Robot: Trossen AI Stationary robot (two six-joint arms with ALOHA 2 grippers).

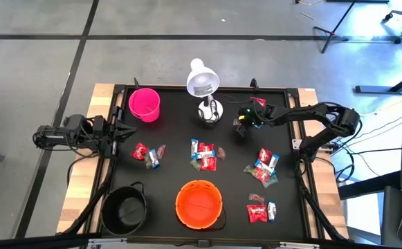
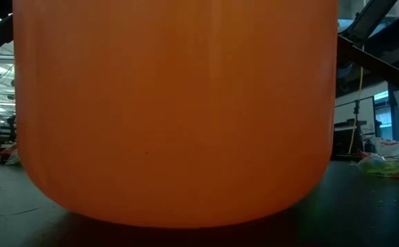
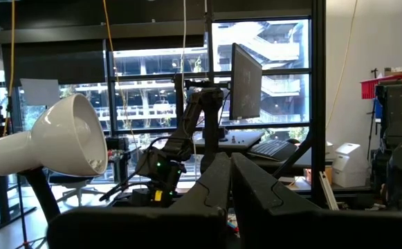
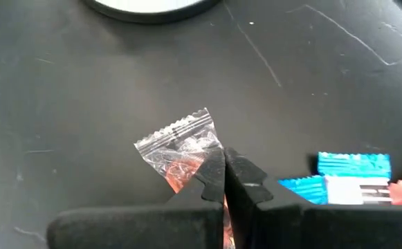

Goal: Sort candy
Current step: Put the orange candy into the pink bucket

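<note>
Left of the right pincer (image 4: pixel 223 178), the pink cup (image 1: pixel 144 104), black pot (image 1: pixel 124 210) and orange bowl (image 1: pixel 199 204) hold no candy. The pincer's fingers are pressed together on a clear-wrapped candy (image 4: pixel 180 149). The orange bowl blocks nearly the whole low view.

The left pincer (image 3: pixel 230 181) waits closed at the table's left edge.

Bright daylit windows (image 3: pixel 187 76) backlight the left wrist view; white lamp (image 2: pixel 175 110) looms large.

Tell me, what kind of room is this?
Probably a robotics lab or workshop: two robot arms at a black worktable, a monitor on a desk, tripod legs on the concrete floor.
</note>
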